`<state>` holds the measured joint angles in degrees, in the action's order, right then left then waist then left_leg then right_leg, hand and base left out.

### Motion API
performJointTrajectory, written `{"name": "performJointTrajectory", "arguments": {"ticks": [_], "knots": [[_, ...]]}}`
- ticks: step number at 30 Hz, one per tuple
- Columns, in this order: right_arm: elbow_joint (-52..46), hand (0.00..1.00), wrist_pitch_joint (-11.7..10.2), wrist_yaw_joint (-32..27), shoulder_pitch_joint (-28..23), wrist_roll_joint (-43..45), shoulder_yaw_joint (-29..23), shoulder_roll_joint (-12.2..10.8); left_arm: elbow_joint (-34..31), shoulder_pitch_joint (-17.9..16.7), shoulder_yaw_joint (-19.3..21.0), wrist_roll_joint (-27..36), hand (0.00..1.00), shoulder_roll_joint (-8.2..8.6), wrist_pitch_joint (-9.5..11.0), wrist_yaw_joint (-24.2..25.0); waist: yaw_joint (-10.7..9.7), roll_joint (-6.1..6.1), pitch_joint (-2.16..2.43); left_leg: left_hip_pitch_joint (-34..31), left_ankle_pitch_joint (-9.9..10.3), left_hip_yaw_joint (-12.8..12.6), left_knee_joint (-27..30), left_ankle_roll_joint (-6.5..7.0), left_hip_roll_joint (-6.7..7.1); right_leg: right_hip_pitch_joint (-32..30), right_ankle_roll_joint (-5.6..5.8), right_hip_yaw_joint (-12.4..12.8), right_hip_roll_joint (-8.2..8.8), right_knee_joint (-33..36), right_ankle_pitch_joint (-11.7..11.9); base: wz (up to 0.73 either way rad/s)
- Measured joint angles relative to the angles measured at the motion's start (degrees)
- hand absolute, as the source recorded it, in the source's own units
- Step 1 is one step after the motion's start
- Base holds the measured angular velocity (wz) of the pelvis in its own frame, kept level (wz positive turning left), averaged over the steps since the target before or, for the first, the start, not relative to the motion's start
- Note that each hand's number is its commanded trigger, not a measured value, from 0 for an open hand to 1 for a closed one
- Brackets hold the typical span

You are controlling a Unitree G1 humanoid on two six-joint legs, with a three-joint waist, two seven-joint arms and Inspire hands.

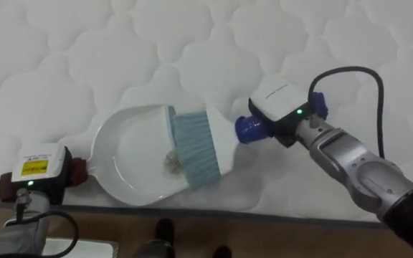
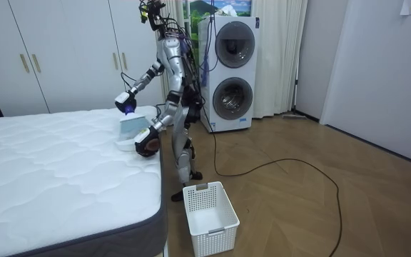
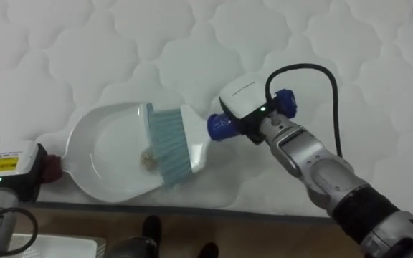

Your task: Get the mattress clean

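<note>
Now the right hand (image 1: 289,109), gripping the brush (image 1: 199,147), is sweeping crumbs (image 1: 171,162) into the dustpan (image 1: 127,154), which the left hand (image 1: 38,172) is gripping at the bed's (image 1: 192,43) near edge. Likely the dustpan is needing a level lift next.

There is one bed (image 1: 192,43). On it are one white dustpan (image 1: 131,154) and one brush (image 1: 199,143) with pale blue bristles. One small clump of debris (image 1: 171,162) lies in the pan. Two hands show: one left hand (image 1: 41,172), one right hand (image 1: 285,107). The room holds one white basket (image 2: 210,207) and two stacked washing machines (image 2: 232,43).
</note>
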<state>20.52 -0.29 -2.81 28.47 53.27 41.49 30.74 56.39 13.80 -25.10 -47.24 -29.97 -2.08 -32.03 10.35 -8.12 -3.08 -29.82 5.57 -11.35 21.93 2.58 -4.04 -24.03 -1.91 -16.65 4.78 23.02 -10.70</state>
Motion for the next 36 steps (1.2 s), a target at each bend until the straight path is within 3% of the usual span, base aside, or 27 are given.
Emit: {"name": "performJointTrajectory", "arguments": {"ticks": [7,20,28,36], "knots": [[-0.7,1.0,-2.9,0.0,0.0,-4.6,0.2,-1.6,0.6,0.2,-0.9,0.1,1.0,0.56,0.5,0.2,0.4,0.21,0.02,0.0,-0.1,0.8,-0.3,-0.12,0.71,0.0,0.07,-0.5,0.3,0.7,-0.7,0.06],[-0.7,1.0,-3.7,0.5,0.0,-8.6,0.2,-3.4,2.0,0.7,-0.9,0.1,1.0,1.52,0.8,0.2,0.5,0.66,-0.1,0.0,-0.1,1.0,-0.2,-0.09,0.81,0.1,0.12,-0.7,0.84,0.9,-0.8,0.01],[1.6,1.0,-4.4,0.4,0.0,-12.1,0.1,-3.4,2.2,0.6,-0.8,0.3,1.0,1.59,1.3,-0.1,0.5,0.66,-0.11,0.0,0.0,0.6,-0.3,-0.03,0.87,-0.2,0.21,-0.5,1.03,1.1,-0.9,-0.01],[5.6,1.0,-5.2,-3.7,-0.3,-15.3,-3.2,-3.3,1.9,-0.3,-0.1,0.5,1.0,2.02,1.3,-1.5,-1.2,1.04,-0.15,0.0,0.0,1.6,0.3,0.09,1.32,0.4,0.38,-1.1,1.35,1.8,-1.5,0.08]]}}
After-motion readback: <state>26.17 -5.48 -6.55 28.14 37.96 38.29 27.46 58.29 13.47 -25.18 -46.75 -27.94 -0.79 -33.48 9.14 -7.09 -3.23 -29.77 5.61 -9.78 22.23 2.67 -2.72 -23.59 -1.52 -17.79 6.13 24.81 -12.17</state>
